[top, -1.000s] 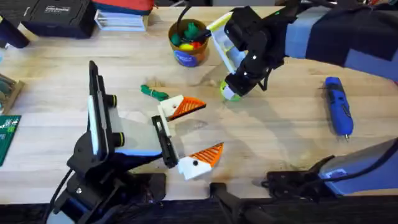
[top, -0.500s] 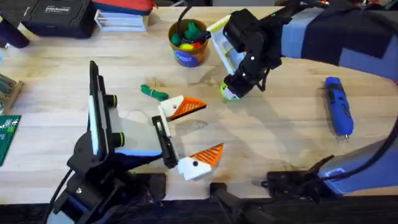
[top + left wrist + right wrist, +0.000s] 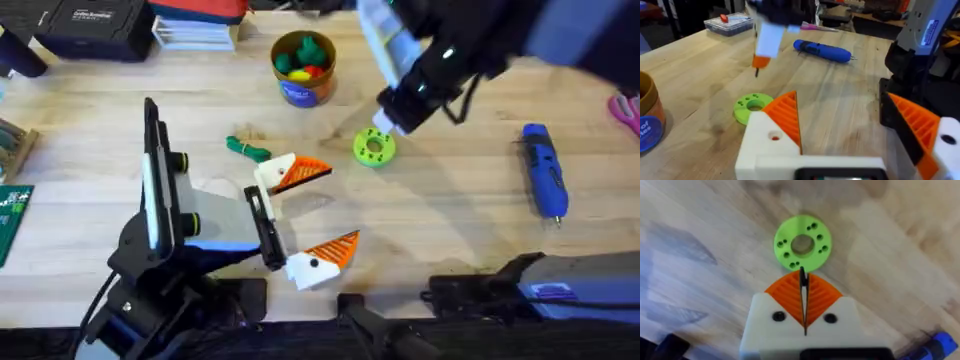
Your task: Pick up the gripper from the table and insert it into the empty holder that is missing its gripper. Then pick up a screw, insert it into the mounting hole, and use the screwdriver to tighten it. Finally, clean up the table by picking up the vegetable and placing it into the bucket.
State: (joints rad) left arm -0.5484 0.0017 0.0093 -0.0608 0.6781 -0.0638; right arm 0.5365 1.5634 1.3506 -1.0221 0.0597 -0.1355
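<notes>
My right gripper (image 3: 384,122) hangs above the lime-green disc (image 3: 374,147), shut on a thin black screw (image 3: 803,279) held between its orange pads. In the left wrist view the right gripper (image 3: 761,61) hovers over that disc (image 3: 753,106). My left gripper (image 3: 340,203) lies open near the table. The white-and-orange gripper piece (image 3: 287,172) sits in its far-side holder, and its mounting hole (image 3: 774,135) shows open. The green vegetable (image 3: 247,149) lies just beyond that piece. The blue screwdriver (image 3: 544,170) rests at the right, and the bucket (image 3: 303,68) stands at the back.
A black case (image 3: 90,25) and stacked boxes (image 3: 197,30) line the back left edge. A green circuit board (image 3: 12,220) lies at the left edge. The right arm's base (image 3: 530,285) sits at the front right. Bare wood lies between the disc and the screwdriver.
My right gripper has lifted off the lime-green disc, moving up and slightly right with a screw in its pads, so the disc is now uncovered. The left arm has not moved.
</notes>
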